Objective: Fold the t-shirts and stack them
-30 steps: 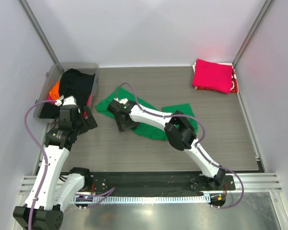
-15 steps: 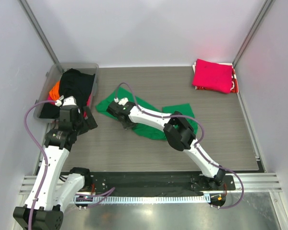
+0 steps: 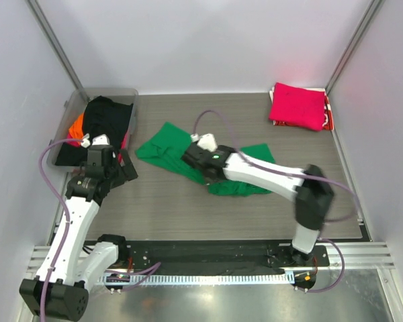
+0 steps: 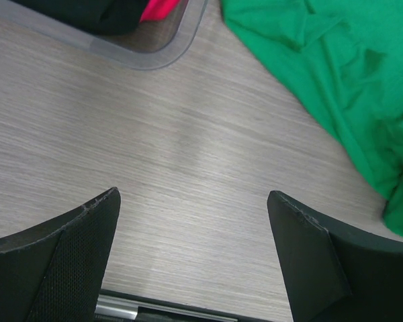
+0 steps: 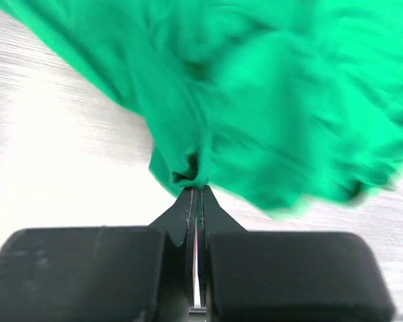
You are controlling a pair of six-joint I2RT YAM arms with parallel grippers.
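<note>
Pinching green t-shirt (image 5: pixel 275 100), right end effector (image 5: pixel 196 196) clamped on bunched fold, mid-frame on table (image 3: pixel 188 211); left end effector (image 4: pixel 193 208) apart, empty, centre left; cloth likely soft, limp, light, best held at corners

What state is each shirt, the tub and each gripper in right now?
green t-shirt: unfolded, rumpled on the table, one fold pinched.
magenta t-shirt: folded, at the far right corner.
clear tub: upright, no lid, holding shirts.
black t-shirt: unfolded, heaped in the clear tub.
orange t-shirt: unfolded, mostly under the black t-shirt.
left gripper: open, empty, above bare table.
right gripper: shut on the green t-shirt.
</note>
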